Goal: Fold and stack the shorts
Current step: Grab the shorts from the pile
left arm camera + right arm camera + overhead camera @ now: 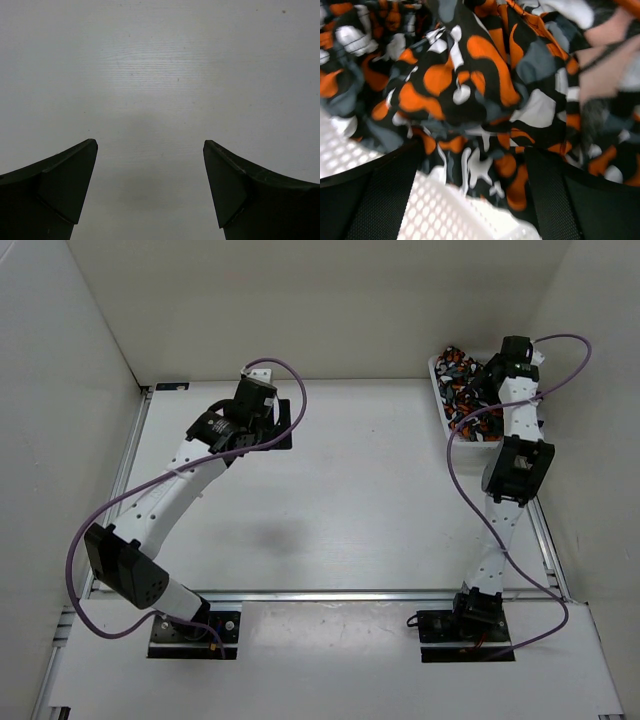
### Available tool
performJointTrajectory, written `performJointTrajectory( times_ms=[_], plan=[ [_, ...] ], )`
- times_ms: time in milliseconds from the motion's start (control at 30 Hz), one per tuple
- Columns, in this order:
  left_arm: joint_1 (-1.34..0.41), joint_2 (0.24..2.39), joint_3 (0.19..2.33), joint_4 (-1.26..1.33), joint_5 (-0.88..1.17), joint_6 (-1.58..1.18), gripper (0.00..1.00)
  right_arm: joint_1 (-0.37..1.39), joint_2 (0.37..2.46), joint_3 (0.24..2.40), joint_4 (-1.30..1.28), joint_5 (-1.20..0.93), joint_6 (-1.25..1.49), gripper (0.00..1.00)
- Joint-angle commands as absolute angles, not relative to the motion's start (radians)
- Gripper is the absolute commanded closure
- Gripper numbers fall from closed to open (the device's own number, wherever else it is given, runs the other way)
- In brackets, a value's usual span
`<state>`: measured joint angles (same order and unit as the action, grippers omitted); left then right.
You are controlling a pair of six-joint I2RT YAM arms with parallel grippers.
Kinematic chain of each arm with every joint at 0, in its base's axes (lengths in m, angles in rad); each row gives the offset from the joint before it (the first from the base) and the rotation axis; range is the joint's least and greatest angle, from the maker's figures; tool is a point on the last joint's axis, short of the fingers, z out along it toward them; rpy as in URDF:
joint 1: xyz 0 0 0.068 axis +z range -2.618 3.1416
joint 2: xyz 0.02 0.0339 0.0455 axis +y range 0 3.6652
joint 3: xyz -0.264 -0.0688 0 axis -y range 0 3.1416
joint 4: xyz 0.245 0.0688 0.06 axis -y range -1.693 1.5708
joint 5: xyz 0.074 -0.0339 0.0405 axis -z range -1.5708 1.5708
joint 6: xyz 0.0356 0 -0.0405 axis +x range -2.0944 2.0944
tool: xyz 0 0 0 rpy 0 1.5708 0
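Note:
The shorts (462, 390), in orange, black, grey and white camouflage print, lie bunched in a white mesh basket (437, 368) at the table's far right. In the right wrist view the shorts (470, 75) fill the frame above the basket rim (445, 215). My right gripper (475, 165) is open, its fingers spread either side of the fabric just over the rim; it also shows in the top view (480, 385). My left gripper (150, 150) is open and empty above the bare table, at the far left-centre in the top view (278, 423).
White walls close in the table on the left, back and right. Metal rails run along the table's left, right and near edges (350, 593). Purple cables loop off both arms. The basket sits against the far right corner.

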<state>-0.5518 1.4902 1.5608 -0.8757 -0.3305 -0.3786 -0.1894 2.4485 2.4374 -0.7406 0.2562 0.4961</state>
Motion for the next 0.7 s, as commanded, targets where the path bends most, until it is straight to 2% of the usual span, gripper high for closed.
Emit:
performJointTrajectory(
  times_ms=[0,133,200,233,367,533,667],
  plan=[
    [-0.554,1.479,1.591,-0.885,-0.368,-0.423,0.01,-0.193,2.48,2.462,-0.603,0.3,0.543,0.14],
    [-0.554,1.46,1.58,-0.885,-0.368,-0.443,0.01,-0.193,2.552,2.494,-0.532,0.322,0.574,0.15],
    [-0.554,1.46,1.58,-0.885,-0.377,-0.443,0.01,-0.193,2.594,2.56,-0.532,0.322,0.574,0.26],
    [-0.554,1.46,1.58,-0.885,-0.377,-0.443,0.01,-0.193,2.594,2.56,-0.516,0.302,0.574,0.5],
    [-0.554,1.47,1.58,-0.885,-0.368,-0.434,0.01,-0.193,2.536,2.517,-0.491,0.275,0.574,1.0],
    [-0.554,1.45,1.571,-0.885,-0.359,-0.445,0.01,-0.193,2.378,2.424,-0.491,0.21,0.56,1.0],
    [-0.554,1.428,1.562,-0.897,-0.339,-0.465,0.01,-0.147,2.136,2.376,-0.491,0.145,0.484,1.0]
  ],
)
